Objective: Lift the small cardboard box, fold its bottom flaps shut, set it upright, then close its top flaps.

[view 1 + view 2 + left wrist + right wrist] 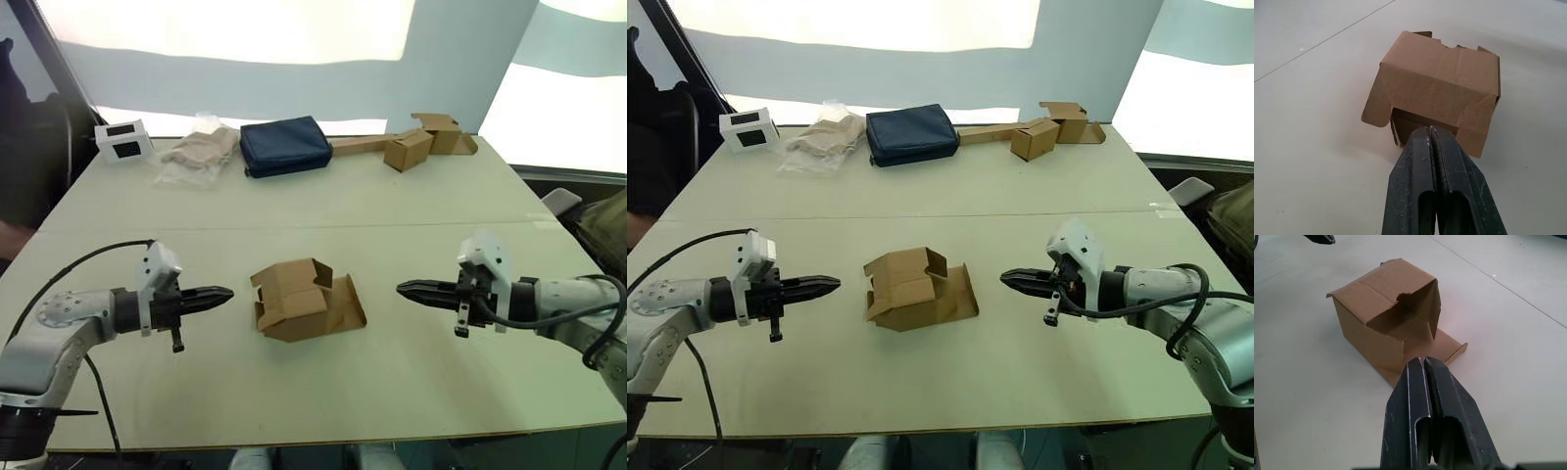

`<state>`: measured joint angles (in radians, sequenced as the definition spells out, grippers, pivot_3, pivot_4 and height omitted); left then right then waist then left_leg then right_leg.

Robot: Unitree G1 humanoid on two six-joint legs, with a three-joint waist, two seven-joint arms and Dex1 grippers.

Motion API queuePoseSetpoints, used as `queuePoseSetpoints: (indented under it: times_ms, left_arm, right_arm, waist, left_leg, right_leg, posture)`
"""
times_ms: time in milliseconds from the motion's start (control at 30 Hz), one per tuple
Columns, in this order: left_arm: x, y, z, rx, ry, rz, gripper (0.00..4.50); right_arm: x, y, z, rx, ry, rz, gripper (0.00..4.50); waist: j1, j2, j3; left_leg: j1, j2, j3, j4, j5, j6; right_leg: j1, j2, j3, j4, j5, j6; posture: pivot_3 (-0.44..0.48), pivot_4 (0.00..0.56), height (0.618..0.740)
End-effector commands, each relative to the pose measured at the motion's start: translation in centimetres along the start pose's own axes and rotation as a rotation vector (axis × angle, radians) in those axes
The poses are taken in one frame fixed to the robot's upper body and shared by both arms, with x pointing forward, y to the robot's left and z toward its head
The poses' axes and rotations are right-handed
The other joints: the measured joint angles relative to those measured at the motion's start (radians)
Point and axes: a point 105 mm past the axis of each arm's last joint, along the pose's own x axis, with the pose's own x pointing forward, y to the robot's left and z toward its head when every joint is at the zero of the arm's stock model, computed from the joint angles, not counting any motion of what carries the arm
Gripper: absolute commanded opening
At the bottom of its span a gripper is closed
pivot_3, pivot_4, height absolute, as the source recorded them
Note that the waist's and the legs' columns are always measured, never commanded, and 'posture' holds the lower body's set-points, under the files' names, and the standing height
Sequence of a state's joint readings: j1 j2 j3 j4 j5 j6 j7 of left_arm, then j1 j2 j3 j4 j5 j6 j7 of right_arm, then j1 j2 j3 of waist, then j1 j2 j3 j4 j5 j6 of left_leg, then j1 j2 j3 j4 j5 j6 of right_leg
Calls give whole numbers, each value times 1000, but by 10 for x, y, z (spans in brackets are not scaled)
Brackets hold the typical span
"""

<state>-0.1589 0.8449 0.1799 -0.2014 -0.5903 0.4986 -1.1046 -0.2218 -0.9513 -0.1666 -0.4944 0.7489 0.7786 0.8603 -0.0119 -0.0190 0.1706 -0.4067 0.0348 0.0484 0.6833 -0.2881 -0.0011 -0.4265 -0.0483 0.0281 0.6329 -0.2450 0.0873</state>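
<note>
Two arms: the left gripper (223, 292) and right gripper (407, 289) are pointing at each other, each with its jaws pressed together and gripping nothing.
Box: the small cardboard box (294, 299) is lying on its side on the tabletop (392, 382) between them, touching neither, flaps hanging open.
Back edge: a white box (122, 141), a clear bag (201, 150), a dark blue pouch (285, 146) and joined brown boxes (421, 140) are sitting far off.
Writing: none is showing.
Room: bare tabletop is lying all around the box.
</note>
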Motion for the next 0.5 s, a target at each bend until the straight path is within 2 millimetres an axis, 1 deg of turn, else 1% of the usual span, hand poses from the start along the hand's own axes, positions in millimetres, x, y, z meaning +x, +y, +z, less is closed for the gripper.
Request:
queuePoseSetpoints:
  times_ms: [33, 133, 200, 267, 367, 500]
  left_arm:
    - [-6, -1, 9, 22, -11, 17, 59]
    - [-7, 4, 20, 19, -57, 56, 59]
    - [-5, 5, 22, 13, -76, 62, 59]
    - [-3, 2, 20, 4, -75, 64, 59]
    - [-4, -6, 16, -2, -55, 37, 59]
    - [-5, -4, 14, -3, -42, 37, 59]
  right_arm:
    - [0, 0, 6, -43, -31, 12, 0]
    - [1, -7, 10, -54, -48, 2, 0]
    - [5, -10, 11, -47, -67, 2, 0]
    - [8, -12, 8, -37, -61, -3, 0]
    - [8, -7, 5, -38, -44, 21, 0]
    - [7, -13, 8, -41, -50, 0, 0]
  waist:
    - [0, 0, 0]
    - [0, 0, 0]
    - [0, 0, 0]
    - [0, 0, 0]
    - [0, 0, 0]
    - [0, 0, 0]
  left_leg:
    - [0, 0, 0, 0, 0, 0]
    - [0, 0, 0, 0, 0, 0]
    - [0, 0, 0, 0, 0, 0]
    - [0, 0, 0, 0, 0, 0]
    - [0, 0, 0, 0, 0, 0]
    - [0, 0, 0, 0, 0, 0]
  right_leg:
    - [0, 0, 0, 0, 0, 0]
    - [0, 0, 0, 0, 0, 0]
    - [0, 0, 0, 0, 0, 0]
    - [0, 0, 0, 0, 0, 0]
    - [0, 0, 0, 0, 0, 0]
    - [0, 0, 0, 0, 0, 0]
  posture:
    - [0, 150, 740]
    - [0, 150, 740]
    - [0, 150, 740]
    - [0, 150, 740]
    - [0, 150, 740]
    - [0, 150, 740]
